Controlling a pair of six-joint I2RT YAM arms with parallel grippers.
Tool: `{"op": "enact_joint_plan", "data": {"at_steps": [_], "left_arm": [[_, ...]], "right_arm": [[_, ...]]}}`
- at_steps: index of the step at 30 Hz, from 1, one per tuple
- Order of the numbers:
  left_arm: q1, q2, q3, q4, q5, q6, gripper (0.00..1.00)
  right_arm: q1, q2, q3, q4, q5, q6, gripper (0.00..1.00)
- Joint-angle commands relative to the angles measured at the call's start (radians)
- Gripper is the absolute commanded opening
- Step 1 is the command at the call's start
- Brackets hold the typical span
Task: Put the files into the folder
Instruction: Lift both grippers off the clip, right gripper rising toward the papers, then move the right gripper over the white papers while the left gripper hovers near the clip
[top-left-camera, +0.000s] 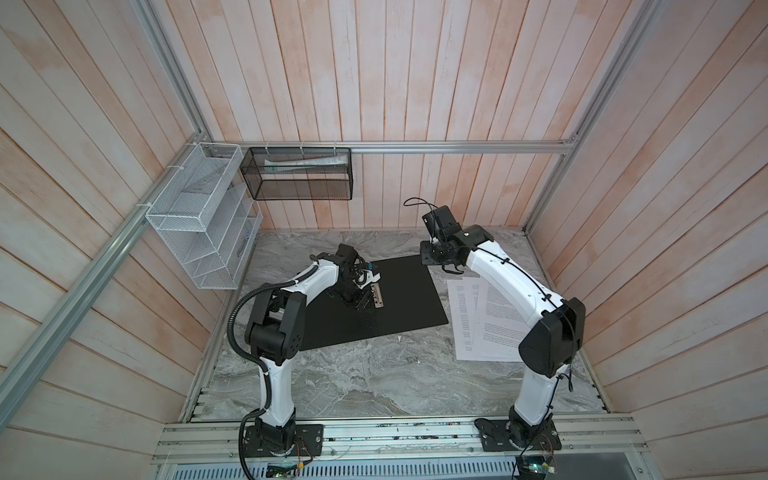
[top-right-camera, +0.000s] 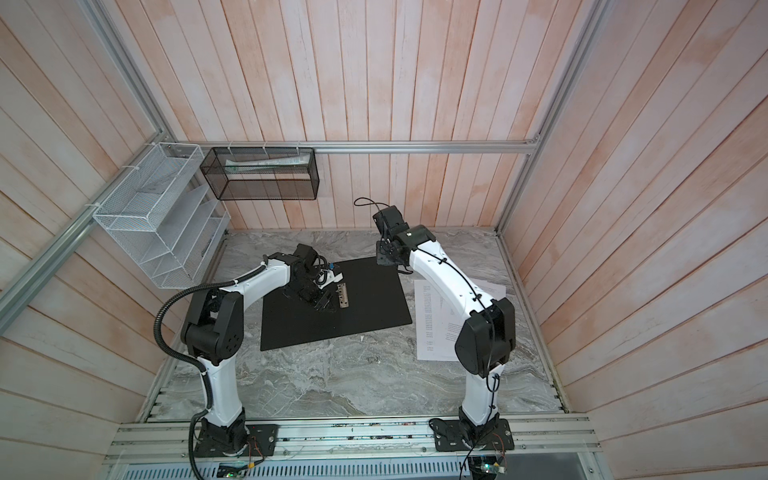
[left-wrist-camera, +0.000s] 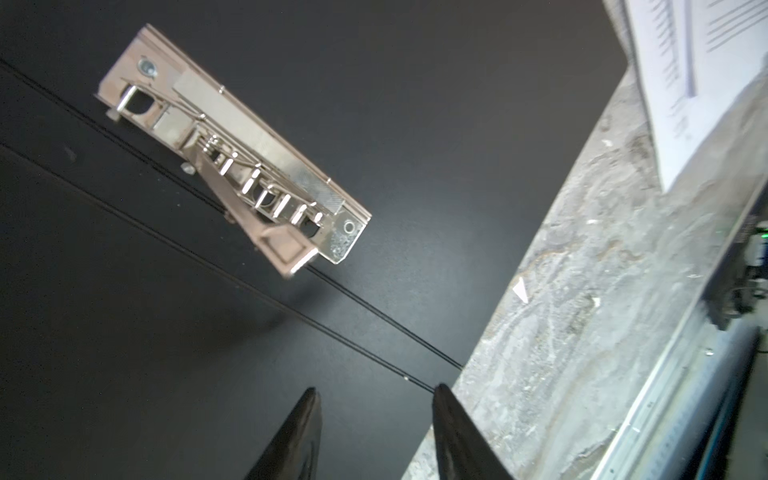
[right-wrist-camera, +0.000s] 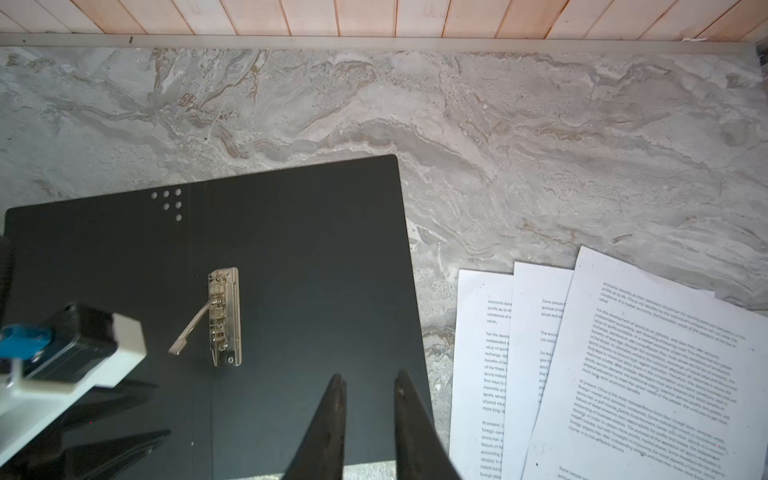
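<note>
A: Where are the task's things found?

B: The flat folder, opened with its black inside upward, is laid on the grey marble tabletop. The loose white printed paper sheets are fanned out just beside its right edge. Three are seen overlapping, and none is inside yet.

A: How are the sheets expected to handle?

B: They are judged light, thin and limp, and slippery against one another. Little is offered to a pinch from above while a sheet lies flat. A free corner or edge would best be taken, perhaps once it has been slid past the table's edge. Creasing is to be guarded against.

A: And the grippers?

B: The left gripper is seen over the folder near the silver metal clip, its jaws parted with nothing between them. The right gripper is held near the folder's far right corner, its jaws narrowly apart and likewise empty.

A: What stands in the way?

B: The clip's lever is seen raised, so the sheets would probably have to be fed under the clamp. In both top views the sheets are partly covered by the right arm. The white wire mesh organizer and the black mesh basket are hung on the walls, well apart from the work.
</note>
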Motion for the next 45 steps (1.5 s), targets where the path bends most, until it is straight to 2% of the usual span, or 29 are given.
{"op": "enact_joint_plan", "data": {"at_steps": [1,12,20,22,25,27,28,30,32,33,37,38,41,43,45], "left_arm": [[-0.013,0.03,0.044,0.049,-0.056,-0.016,0.51],[-0.013,0.16,0.289,0.073,-0.097,-0.117,0.62],[-0.009,0.228,0.486,0.068,-0.248,-0.192,0.63],[0.002,0.204,0.51,0.056,-0.231,-0.19,0.61],[0.004,0.15,0.516,-0.025,-0.161,-0.105,0.48],[0.005,0.098,0.477,-0.091,-0.143,-0.031,0.35],[0.007,0.066,0.43,-0.099,-0.143,0.002,0.31],[0.004,-0.007,0.319,-0.126,-0.13,0.103,0.17],[-0.006,-0.071,0.203,-0.126,-0.146,0.176,0.13],[-0.015,-0.097,0.148,-0.113,-0.155,0.206,0.13],[-0.05,-0.135,-0.011,0.001,-0.208,0.202,0.35],[-0.058,-0.137,-0.04,0.043,-0.218,0.185,0.37],[-0.075,-0.124,-0.085,0.146,-0.227,0.137,0.38],[-0.076,-0.103,-0.083,0.19,-0.227,0.099,0.3],[-0.076,-0.089,-0.085,0.231,-0.218,0.068,0.26]], "right_arm": [[0.004,-0.058,-0.064,0.062,-0.071,0.024,0.21],[-0.021,-0.251,-0.319,0.132,-0.101,0.089,0.23],[-0.044,-0.346,-0.449,0.173,-0.123,0.125,0.23],[-0.045,-0.359,-0.466,0.182,-0.126,0.129,0.23],[-0.05,-0.371,-0.472,0.194,-0.134,0.128,0.22],[-0.051,-0.378,-0.472,0.197,-0.133,0.123,0.22],[-0.053,-0.382,-0.472,0.199,-0.133,0.12,0.22],[-0.058,-0.388,-0.473,0.205,-0.133,0.116,0.21],[-0.062,-0.393,-0.479,0.212,-0.138,0.112,0.21],[-0.065,-0.395,-0.485,0.218,-0.14,0.111,0.21],[-0.072,-0.385,-0.509,0.241,-0.154,0.115,0.21],[-0.071,-0.383,-0.517,0.25,-0.158,0.117,0.21],[-0.071,-0.379,-0.535,0.272,-0.172,0.124,0.2],[-0.072,-0.378,-0.539,0.28,-0.18,0.126,0.2],[-0.072,-0.379,-0.541,0.282,-0.182,0.129,0.2]]}}
